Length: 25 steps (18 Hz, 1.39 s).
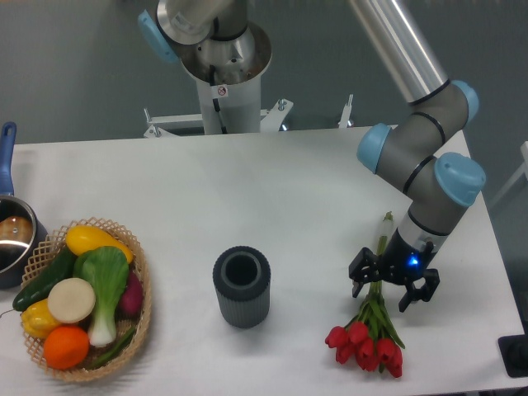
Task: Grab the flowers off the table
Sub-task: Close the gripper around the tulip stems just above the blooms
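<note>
The flowers (369,337), a bunch of red tulips on long green stems, lie on the white table (272,198) at the front right, blooms toward the front edge and stem tips pointing away. My gripper (393,287) is down low over the middle of the stems, its two black fingers spread open on either side of them. The stems run under the gripper and come out behind it. Nothing is gripped.
A dark ribbed cylindrical cup (242,286) stands upright in the middle front. A wicker basket (140,318) with vegetables and fruit sits at the front left. A pot (12,235) with a blue handle is at the left edge.
</note>
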### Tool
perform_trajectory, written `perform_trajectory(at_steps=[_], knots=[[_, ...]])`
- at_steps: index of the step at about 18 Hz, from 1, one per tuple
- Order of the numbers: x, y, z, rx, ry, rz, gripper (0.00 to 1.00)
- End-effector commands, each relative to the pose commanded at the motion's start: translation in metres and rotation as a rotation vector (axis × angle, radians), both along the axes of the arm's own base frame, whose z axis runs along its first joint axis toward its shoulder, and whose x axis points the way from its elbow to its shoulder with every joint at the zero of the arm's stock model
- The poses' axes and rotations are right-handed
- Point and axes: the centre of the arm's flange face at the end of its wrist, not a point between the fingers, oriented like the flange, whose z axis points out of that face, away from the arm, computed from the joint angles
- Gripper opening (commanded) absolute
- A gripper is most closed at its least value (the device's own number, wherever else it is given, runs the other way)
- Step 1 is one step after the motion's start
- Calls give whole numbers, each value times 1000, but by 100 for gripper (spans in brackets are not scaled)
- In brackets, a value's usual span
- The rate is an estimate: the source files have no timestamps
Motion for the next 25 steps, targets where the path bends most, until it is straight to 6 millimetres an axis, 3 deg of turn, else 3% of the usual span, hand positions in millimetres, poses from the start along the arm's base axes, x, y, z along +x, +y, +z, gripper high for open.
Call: perform_trajectory(at_steps=[9,17,20,22,25], knots=[[2,1,-6,-6,-5,-7,100],[8,14,-14,-11,-9,-29,99],[8,14,-15,-11,-9,-29,93],[9,14,-15,-11,-9,-29,77],[8,15,-15,-9,-3,-29,64]])
